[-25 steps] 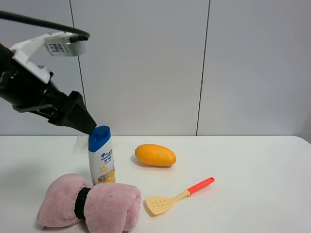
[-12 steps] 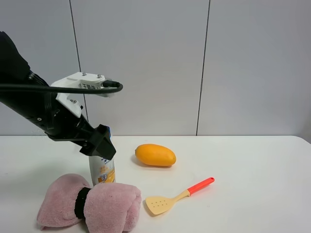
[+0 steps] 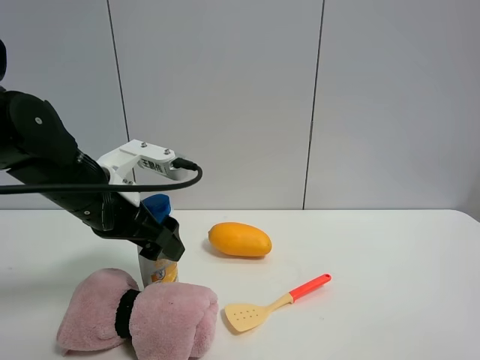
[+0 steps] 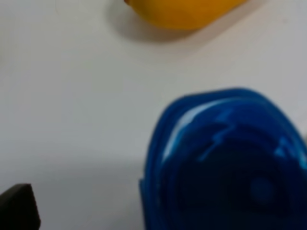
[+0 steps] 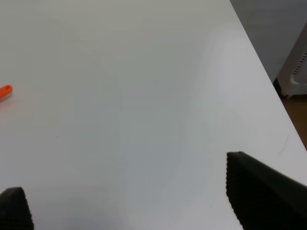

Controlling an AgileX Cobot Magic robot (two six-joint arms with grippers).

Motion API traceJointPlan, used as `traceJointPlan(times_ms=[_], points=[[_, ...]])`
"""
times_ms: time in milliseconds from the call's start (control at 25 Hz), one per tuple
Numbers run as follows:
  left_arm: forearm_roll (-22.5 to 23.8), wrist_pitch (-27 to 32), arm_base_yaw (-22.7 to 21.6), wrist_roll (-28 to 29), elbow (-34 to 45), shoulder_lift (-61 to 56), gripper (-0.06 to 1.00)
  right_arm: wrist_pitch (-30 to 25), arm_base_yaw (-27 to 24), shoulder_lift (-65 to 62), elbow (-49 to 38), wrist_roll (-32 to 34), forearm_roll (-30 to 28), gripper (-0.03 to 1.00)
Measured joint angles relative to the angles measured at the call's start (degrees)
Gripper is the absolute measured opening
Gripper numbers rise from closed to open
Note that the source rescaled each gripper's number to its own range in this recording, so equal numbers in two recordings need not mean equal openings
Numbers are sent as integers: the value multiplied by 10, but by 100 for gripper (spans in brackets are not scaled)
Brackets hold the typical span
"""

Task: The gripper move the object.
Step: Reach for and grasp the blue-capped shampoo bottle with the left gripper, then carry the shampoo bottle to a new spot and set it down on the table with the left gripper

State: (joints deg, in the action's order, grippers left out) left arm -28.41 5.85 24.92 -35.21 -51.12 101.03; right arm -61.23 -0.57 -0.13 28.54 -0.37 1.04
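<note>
Your left gripper (image 3: pixel 162 241) is down over the upper half of the bottle (image 3: pixel 159 271), hiding its shoulder from the high camera. Only the blue cap (image 3: pixel 156 206) above and the orange-labelled base below show. In the left wrist view the cap (image 4: pixel 230 163) fills most of the picture, blurred and very close. One black finger (image 4: pixel 17 208) sits far out at the edge with bare table (image 4: pixel 72 120) between it and the cap. The other finger is hidden, so read the jaws as spread wide and not gripping the bottle.

The bottle stands upright on the table (image 3: pixel 390 255) at the left. It is just behind the pink towel (image 3: pixel 139 313), which overlaps its base in the high view. The mango (image 3: pixel 240 239) lies near the bottle on the side toward the table's middle, apart from it; its edge shows in the left wrist view too (image 4: pixel 184 12). The spatula (image 3: pixel 274 304) lies in front of the mango, blade toward the towel and not touching it.

Your right gripper (image 5: pixel 139 206) hangs over bare table near an edge, fingers wide apart with nothing between them. The orange tip of the spatula (image 5: pixel 4 91) just shows at the edge of the right wrist view.
</note>
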Motion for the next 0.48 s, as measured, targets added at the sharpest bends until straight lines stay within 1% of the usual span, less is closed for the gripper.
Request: traceJointPlan(times_ms=[80,120,200,240,320,360,400,480], points=[[4,-6,0,0,0,1,99,0,0,0,0,0,0,100],[7,-11,0,0,0,1,95,0,0,0,0,0,0,100],[9,-14,0,0,0,1,77,0,0,0,0,0,0,100],[9,-14,0,0,0,1,62,0,0,0,0,0,0,100],[9,-14,0,0,0,1,26,0,0,0,0,0,0,100],[8,-13,2,1,0,1,11,0,0,0,0,0,0,100],[10,-15,4,1,0,1,0,0,0,0,0,0,0,100],[11,-16,6,1,0,1,2,0,0,0,0,0,0,100]])
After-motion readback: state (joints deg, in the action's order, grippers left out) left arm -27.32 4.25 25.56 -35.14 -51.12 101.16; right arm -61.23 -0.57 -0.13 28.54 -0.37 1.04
